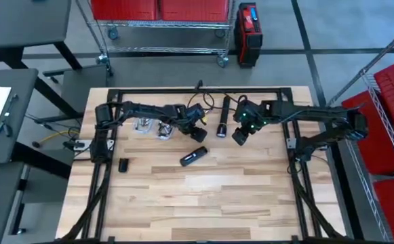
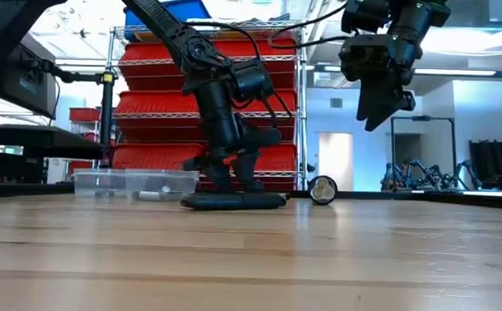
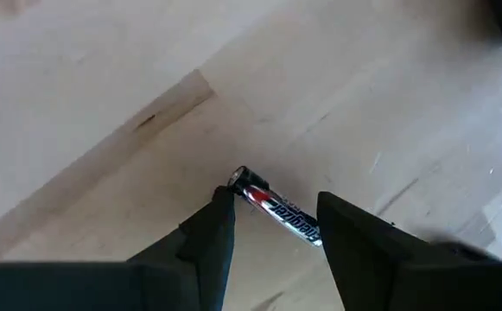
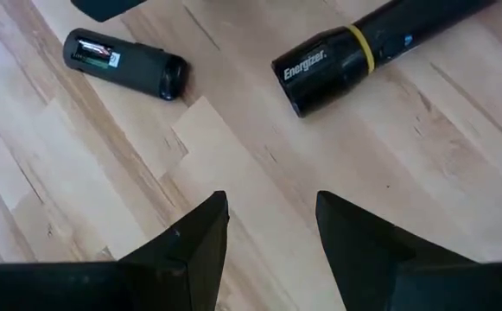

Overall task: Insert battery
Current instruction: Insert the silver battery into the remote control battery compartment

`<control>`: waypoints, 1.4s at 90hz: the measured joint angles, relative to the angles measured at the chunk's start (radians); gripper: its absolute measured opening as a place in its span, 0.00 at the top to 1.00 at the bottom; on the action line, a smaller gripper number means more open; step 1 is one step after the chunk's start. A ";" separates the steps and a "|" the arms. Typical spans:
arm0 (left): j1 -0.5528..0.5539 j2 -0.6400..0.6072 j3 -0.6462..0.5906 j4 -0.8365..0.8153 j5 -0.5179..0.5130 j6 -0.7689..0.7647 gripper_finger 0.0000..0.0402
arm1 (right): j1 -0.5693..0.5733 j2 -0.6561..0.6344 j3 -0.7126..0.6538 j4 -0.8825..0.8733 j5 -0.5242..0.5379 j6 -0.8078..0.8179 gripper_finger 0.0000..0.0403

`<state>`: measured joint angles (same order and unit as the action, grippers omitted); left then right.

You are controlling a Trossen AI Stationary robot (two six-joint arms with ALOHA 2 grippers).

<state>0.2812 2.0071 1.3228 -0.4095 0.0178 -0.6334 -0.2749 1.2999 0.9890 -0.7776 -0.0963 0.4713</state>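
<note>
We see the left gripper [image 3: 272,229] low on the table [image 1: 203,196], fingers spread around the battery [image 3: 276,207], which lies flat between them. The right gripper [image 4: 268,229] hangs above bare wood, fingers spread, the flashlight [image 4: 371,47] at one o'clock and the battery holder [image 4: 125,65] at eleven.
</note>
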 joint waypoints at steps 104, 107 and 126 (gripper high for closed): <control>-0.022 0.000 -0.003 -0.019 -0.007 0.585 0.91 | 0.000 0.000 0.000 0.000 -0.001 0.001 0.58; -0.022 0.000 -0.003 -0.017 -0.008 0.582 0.89 | 0.000 0.000 0.000 0.000 -0.003 0.001 0.58; -0.022 -0.014 -0.005 0.006 -0.011 0.564 0.78 | 0.000 0.000 0.000 0.000 -0.005 0.001 0.58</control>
<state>0.2592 1.9930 1.3175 -0.4038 0.0070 -0.0693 -0.2745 1.2999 0.9890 -0.7780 -0.1013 0.4721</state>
